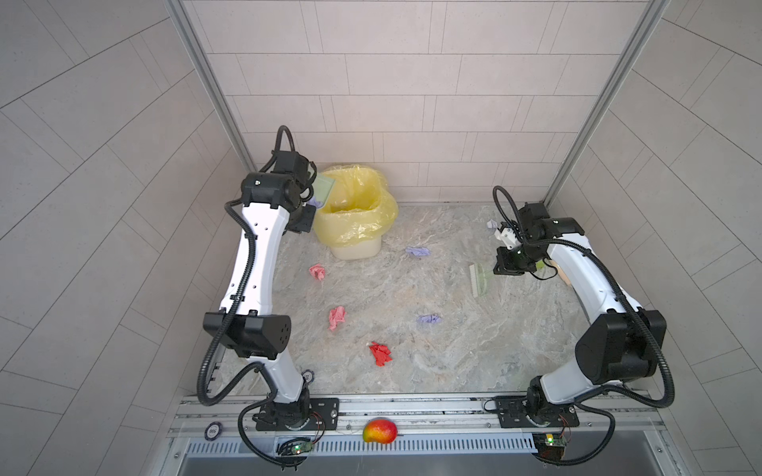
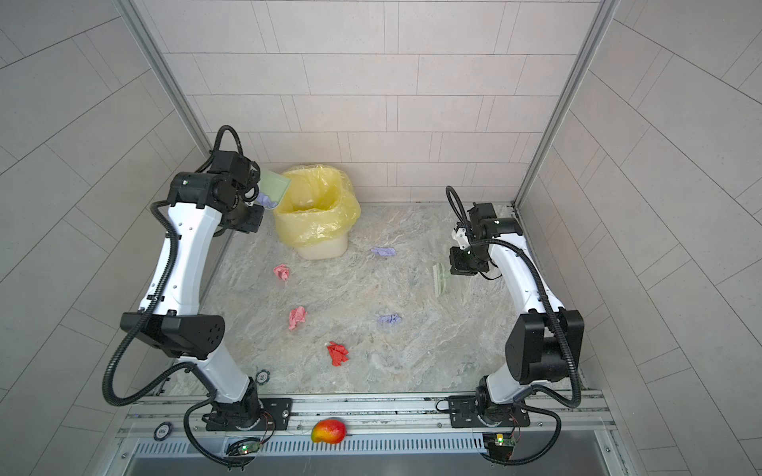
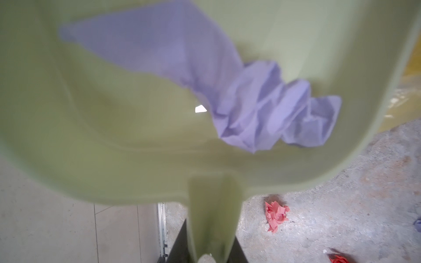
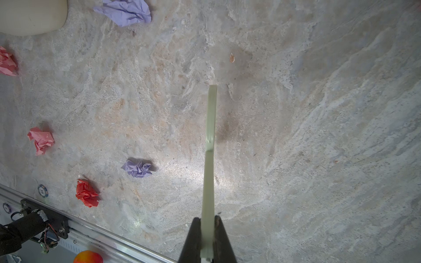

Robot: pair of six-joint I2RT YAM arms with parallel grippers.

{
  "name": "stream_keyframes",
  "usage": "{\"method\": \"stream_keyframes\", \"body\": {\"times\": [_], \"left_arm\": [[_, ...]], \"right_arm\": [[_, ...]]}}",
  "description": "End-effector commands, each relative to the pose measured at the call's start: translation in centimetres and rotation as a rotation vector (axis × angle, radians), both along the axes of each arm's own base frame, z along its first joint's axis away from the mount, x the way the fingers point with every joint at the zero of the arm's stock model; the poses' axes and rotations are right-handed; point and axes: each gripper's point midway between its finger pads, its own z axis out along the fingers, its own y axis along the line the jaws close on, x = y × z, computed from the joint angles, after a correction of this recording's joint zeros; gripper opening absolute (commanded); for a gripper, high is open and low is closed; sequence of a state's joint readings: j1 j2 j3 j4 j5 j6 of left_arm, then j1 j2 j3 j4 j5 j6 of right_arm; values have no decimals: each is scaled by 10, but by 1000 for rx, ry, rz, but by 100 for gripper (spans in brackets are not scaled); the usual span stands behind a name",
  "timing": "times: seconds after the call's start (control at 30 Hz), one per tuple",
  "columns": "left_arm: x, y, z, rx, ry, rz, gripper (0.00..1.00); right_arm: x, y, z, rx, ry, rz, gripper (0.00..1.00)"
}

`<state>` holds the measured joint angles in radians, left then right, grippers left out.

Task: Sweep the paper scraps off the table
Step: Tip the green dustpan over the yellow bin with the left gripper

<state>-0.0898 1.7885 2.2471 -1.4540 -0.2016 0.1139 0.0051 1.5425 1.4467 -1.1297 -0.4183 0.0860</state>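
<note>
The left gripper (image 3: 211, 250) clamps the handle of a pale green plastic dustpan (image 3: 114, 118), which is raised and tilted at the left rim of a cream bin lined with a yellow plastic bag (image 1: 355, 249). One crumpled lavender paper wad (image 3: 262, 109) lies inside the pan.

The remaining paper scraps (image 1: 337, 317) are scattered on the grey-beige marble-patterned table (image 1: 453, 362). There are two pink, one red (image 1: 380, 353) and two lavender loosely balled, creased wads mid-table. Another lavender bit (image 1: 490, 224) lies by the right arm.

The right gripper (image 4: 207, 241) is clenched on the thin handle of a pale green hand brush (image 1: 478, 280). I cannot tell whether its bristles touch the table.
</note>
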Motion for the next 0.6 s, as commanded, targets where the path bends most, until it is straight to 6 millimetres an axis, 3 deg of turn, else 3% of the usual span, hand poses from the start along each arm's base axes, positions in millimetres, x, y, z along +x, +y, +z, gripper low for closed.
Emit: {"method": "stream_keyframes", "body": {"times": [0.0, 0.2, 0.57], "left_arm": [[12, 12, 0, 96, 15, 17, 0], [29, 15, 3, 259, 14, 14, 0], [51, 2, 16, 535, -10, -40, 0]], "right_arm": [[-11, 0, 5, 4, -2, 8, 0], [-13, 3, 2, 24, 14, 17, 0], [-8, 6, -1, 40, 28, 15, 0]]}}
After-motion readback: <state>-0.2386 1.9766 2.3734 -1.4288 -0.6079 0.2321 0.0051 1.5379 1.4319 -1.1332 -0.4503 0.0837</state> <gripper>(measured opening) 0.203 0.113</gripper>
